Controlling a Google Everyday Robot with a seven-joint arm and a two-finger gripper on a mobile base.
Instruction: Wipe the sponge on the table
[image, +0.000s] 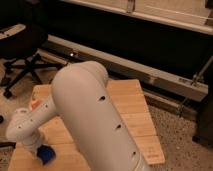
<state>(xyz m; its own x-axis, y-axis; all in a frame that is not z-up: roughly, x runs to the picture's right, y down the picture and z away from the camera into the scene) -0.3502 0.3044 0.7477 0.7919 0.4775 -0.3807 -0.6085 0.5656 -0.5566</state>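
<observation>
While the robot's smooth white arm (95, 120), a thick rounded tube w/ small dark holes, fills mid-frame, its gripper (37, 149) sits low at the table's front-left corner, right at the sponge (46, 155). The small, soft, bright blue sponge lies flat on the table (135, 110), a rect. top of light bamboo strips running lengthwise. Gripper end is hidden by the wrist; it stands part open, but can't tell whether it has hold of the sponge. A red-orange bit (34, 103) peeks out beside the arm. A dark office chair (20, 47) stands at left on a speckled floor.
</observation>
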